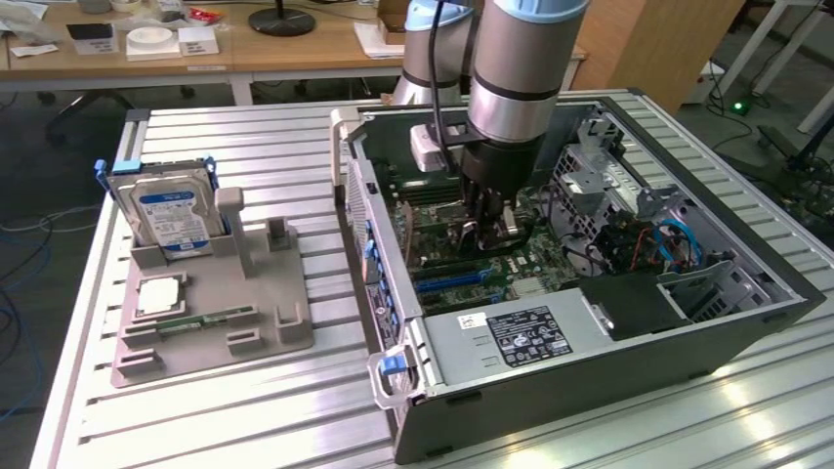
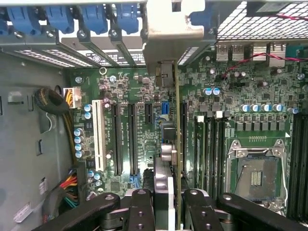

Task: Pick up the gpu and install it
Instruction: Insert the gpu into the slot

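Jaws stand part-way closed, pinching the gpu [image 2: 166, 161] between the gripper's [image 2: 169, 211] two black fingers [image 2: 139, 209]. Held edge-on, the card hangs over the motherboard [image 2: 130, 86] inside the open computer case [image 1: 729, 322], running alongside the long expansion slots [image 2: 118, 139]. A pale metal bracket [image 2: 166, 29] at its end is near the blue latches [image 2: 91, 19]. Whether the card touches a slot I cannot tell. A power supply [image 1: 521, 337] also sits in the case. On the exterior view's left, a grey holder [image 1: 209, 342] carries an upright hard drive [image 1: 170, 210], a flat processor [image 1: 159, 296] and a memory stick [image 1: 202, 320].
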`<state>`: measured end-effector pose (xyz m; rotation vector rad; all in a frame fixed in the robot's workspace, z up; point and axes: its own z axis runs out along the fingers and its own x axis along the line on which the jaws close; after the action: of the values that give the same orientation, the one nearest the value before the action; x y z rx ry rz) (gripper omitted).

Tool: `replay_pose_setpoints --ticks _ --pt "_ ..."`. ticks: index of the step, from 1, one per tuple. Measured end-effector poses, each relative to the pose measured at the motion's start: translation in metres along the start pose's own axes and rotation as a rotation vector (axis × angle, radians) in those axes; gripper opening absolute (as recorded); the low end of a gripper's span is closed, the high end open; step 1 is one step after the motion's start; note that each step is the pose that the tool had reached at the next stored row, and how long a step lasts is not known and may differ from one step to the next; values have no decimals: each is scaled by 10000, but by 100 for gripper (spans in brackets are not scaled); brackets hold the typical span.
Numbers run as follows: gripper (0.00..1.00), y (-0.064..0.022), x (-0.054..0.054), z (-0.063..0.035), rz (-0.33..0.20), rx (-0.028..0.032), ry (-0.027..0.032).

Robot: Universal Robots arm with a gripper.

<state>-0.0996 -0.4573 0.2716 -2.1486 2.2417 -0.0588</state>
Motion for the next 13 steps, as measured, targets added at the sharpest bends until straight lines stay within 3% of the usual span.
replay_pose_setpoints --ticks 13 --pt "28 49 3 161 -1 0 1"
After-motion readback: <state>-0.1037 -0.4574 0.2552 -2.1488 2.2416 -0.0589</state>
